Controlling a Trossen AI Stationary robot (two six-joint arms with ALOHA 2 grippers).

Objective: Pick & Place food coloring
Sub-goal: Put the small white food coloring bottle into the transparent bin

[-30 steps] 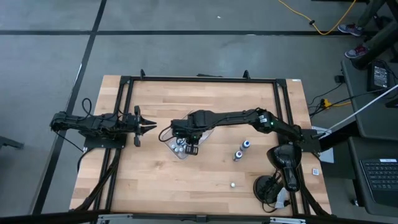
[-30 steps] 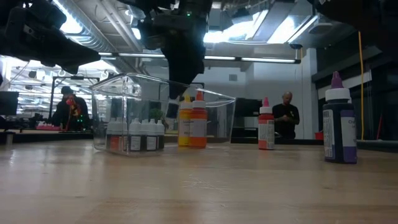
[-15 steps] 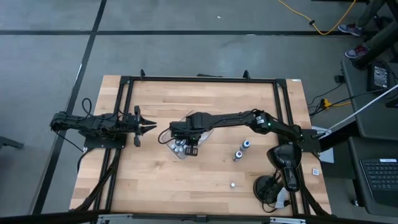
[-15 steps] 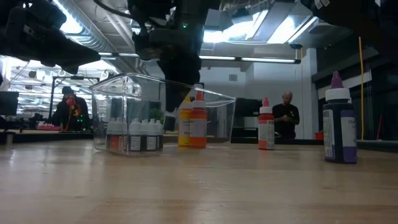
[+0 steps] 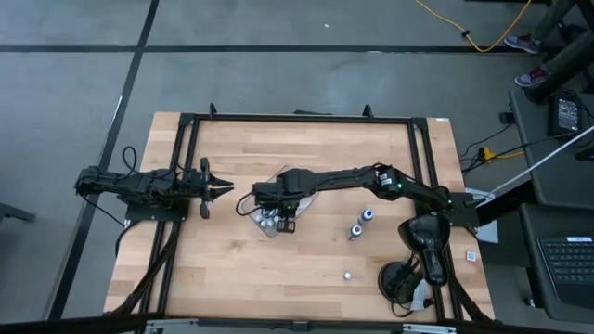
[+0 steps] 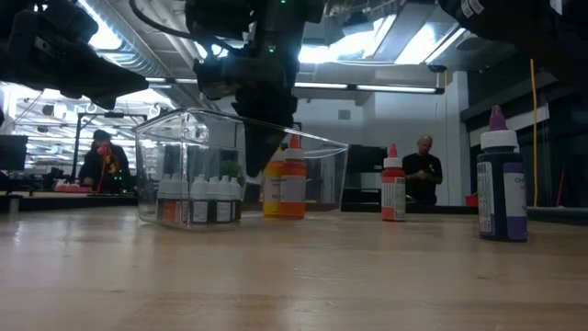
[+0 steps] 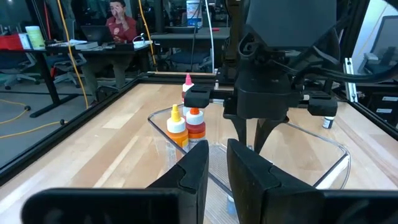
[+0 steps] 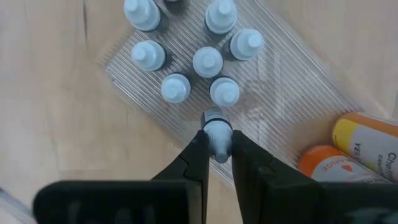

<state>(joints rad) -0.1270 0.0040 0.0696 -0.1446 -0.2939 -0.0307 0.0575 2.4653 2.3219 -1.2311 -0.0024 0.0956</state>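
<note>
While pinched upright, cap upward, in the right gripper [image 8: 216,151], one pale bottle [image 8: 217,132] hangs over the clear tray [image 8: 298,99]. Tray contents: pale bottles [image 8: 208,61], orange bottles [image 8: 367,138]. Left gripper [image 7: 216,163]: jaws together, empty.

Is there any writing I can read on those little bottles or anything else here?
"YE": start of a label on the yellow bottle; the rest is cut off.
Orange bottle, red bottle, purple bottle: labels too blurred to read.
Small bottles in the tray: labels too small to read.
</note>
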